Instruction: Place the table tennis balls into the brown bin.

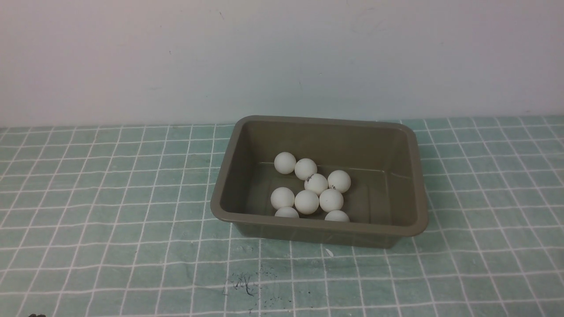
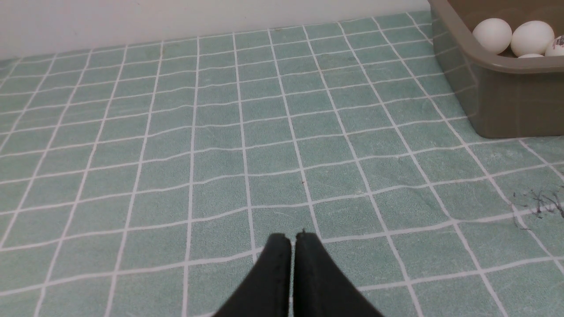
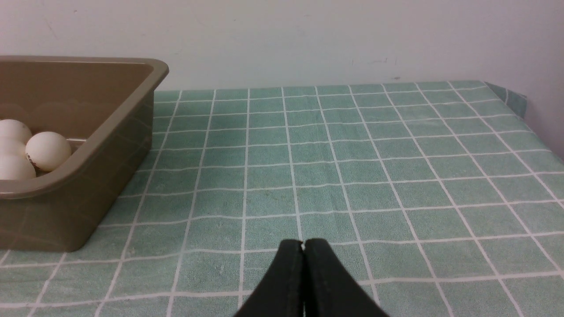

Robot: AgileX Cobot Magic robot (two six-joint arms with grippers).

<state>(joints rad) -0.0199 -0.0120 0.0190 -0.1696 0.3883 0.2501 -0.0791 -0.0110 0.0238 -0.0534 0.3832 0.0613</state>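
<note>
Left gripper [image 2: 293,237] and right gripper [image 3: 303,244]: jaws closed, empty. Nine table tennis balls [image 1: 311,188] lie inside the brown bin [image 1: 317,225], at 12 o'clock. Placement appears complete; no further pick required.

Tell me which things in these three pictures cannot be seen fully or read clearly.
- Front view: two table tennis balls are half hidden by the near rim of the brown bin.
- Front view: the print on one ball is too small to read.
- Left wrist view: the bin and its balls are cut off by the picture edge.
- Right wrist view: likewise cut off.
- Front view: neither pincer appears.
</note>
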